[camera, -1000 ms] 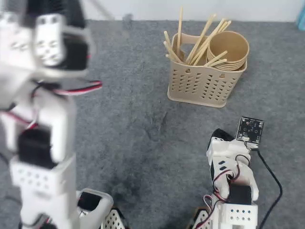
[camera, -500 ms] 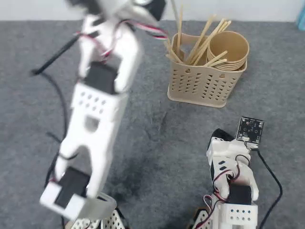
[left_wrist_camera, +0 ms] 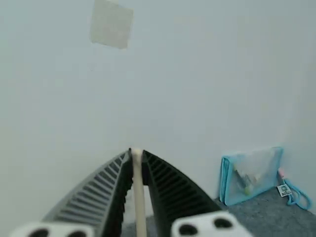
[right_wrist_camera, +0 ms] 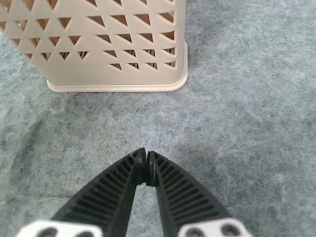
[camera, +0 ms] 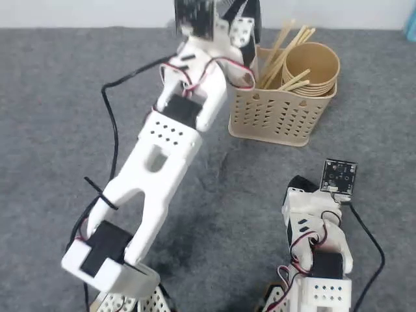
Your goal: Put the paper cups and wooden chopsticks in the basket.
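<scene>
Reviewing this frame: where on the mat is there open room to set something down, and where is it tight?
Widest bare patch: the grey mat beside the left arm, away from the basket. A second patch lies between the basket and the right arm. Crowded: the basket, full of chopsticks and paper cups, with the left gripper holding a chopstick by it.

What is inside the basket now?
The basket holds stacked paper cups at its right end and wooden chopsticks beside them. The left arm covers its left end, hiding what lies there.
</scene>
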